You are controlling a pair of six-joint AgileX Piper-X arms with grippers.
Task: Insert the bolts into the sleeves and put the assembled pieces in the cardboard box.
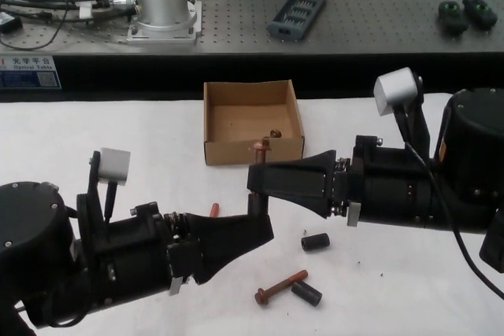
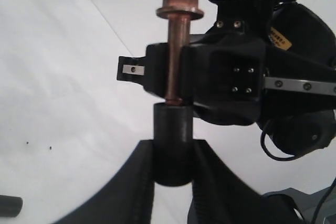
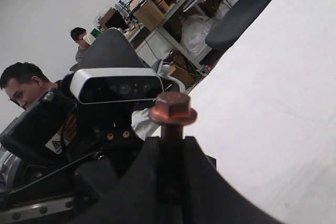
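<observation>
The bolt [image 2: 177, 51], copper-coloured with a flanged hex head, is clamped by its shank between the fingers of the right gripper [image 2: 176, 77]. Its long axis lines up with that of the black sleeve [image 2: 173, 148], head away from the sleeve. The shank's end meets the sleeve's mouth; whether it has gone in cannot be told. The left gripper [image 2: 172, 153] is clenched on the sleeve's sides.

In the high view the pair sits near the frame's centre. The bolt head [image 1: 261, 146] stands above the right gripper [image 1: 256, 179], and the left gripper [image 1: 256, 222] lies below it. The sleeve is hard to pick out there against the black fingers. The right wrist view shows the bolt head [image 3: 172, 109] above the closed fingers [image 3: 136, 182], with the shank mostly hidden between them.

The cardboard box [image 1: 253, 149] lies open just above, holding a small piece [image 1: 276, 133] too small to identify. A loose bolt [image 1: 279, 286] and two loose sleeves [image 1: 315, 241] [image 1: 305, 293] lie at lower centre. Another bolt [image 1: 213, 210] is mostly hidden behind the left arm.

A blue-and-white label [image 1: 29, 72] at upper left bears print too small to read, as does a yellow sticker [image 2: 278, 38] on the right arm.
</observation>
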